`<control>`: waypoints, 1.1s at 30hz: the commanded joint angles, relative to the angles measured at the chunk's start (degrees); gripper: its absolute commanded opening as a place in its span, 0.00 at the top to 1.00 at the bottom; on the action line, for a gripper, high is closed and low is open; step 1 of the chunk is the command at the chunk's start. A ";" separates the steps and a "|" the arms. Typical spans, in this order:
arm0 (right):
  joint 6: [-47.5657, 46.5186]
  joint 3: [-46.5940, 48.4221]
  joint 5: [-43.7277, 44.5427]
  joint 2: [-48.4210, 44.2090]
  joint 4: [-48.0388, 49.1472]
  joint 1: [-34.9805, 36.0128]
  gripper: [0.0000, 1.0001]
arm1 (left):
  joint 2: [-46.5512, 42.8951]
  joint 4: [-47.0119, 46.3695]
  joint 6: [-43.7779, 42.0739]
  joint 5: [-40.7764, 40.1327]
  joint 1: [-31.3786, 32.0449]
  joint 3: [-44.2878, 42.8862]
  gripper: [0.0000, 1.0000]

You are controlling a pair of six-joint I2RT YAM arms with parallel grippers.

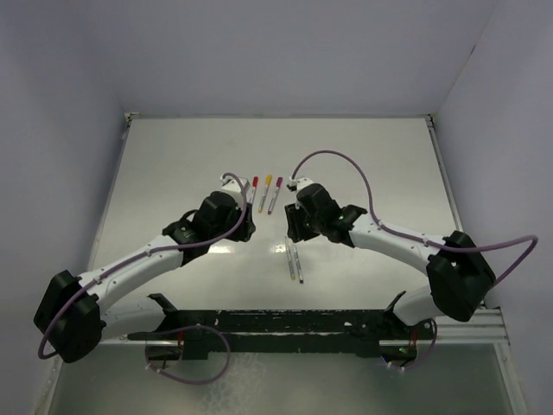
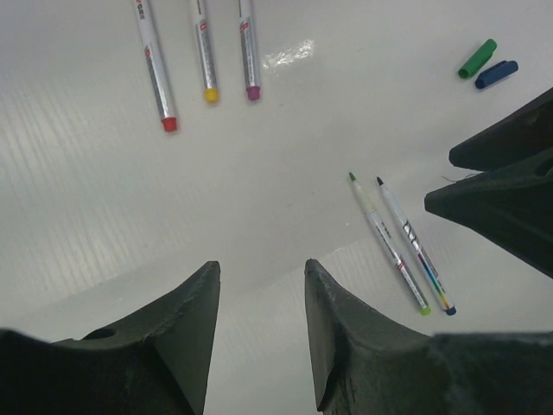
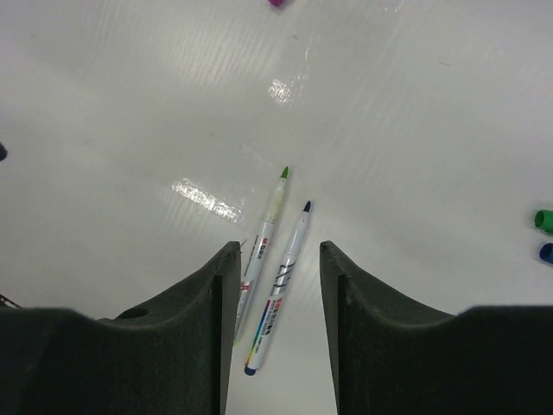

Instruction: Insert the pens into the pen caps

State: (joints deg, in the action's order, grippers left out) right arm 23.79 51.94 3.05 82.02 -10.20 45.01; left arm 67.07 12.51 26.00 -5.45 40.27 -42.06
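The left gripper (image 2: 259,281) hangs over the white table (image 2: 86,216). Its jaws are apart and hold nothing. Up ahead of it lie the red pen (image 2: 154,65), the yellow pen (image 2: 204,47) and the purple pen (image 2: 247,43) in a neat row. Their caps are on, so they look done.

Further right, the green pen (image 2: 384,242) and the blue pen (image 2: 415,246) lie side by side with bare tips. The right gripper (image 3: 278,259) hangs just over them, jaws apart and empty, likely to pick one up. The green cap (image 2: 477,59) and the blue cap (image 2: 496,73) wait together further right.
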 commanded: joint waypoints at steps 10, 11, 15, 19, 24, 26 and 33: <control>-3.72 5.26 0.88 7.87 -5.38 6.81 0.62 | -11.59 -1.01 0.63 -1.05 1.01 9.80 0.52; -3.86 6.28 1.05 8.35 -5.44 7.17 0.63 | -11.69 -1.00 0.70 -1.09 0.99 10.01 0.52; -3.97 8.29 1.25 10.37 -5.79 7.89 0.64 | -11.08 -2.33 0.78 -0.67 1.00 10.58 0.52; -3.66 8.55 2.36 11.72 -6.02 7.90 0.64 | -10.30 -4.34 0.81 0.51 1.00 10.60 0.51; -2.36 8.44 1.93 12.73 -7.55 7.90 0.65 | -9.96 -5.74 0.63 1.10 0.99 10.43 0.51; -1.78 8.36 2.01 13.14 -7.66 7.87 0.66 | -9.86 -5.72 0.46 1.15 0.96 10.42 0.51; -1.57 8.22 1.97 14.75 -7.06 7.81 0.67 | -9.25 -5.31 0.46 1.38 0.97 10.26 0.51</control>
State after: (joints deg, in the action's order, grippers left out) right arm 21.47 58.72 4.67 96.07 -16.86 52.82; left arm 57.63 9.87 26.22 -4.71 41.01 -31.46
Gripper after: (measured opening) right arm 0.336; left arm 0.490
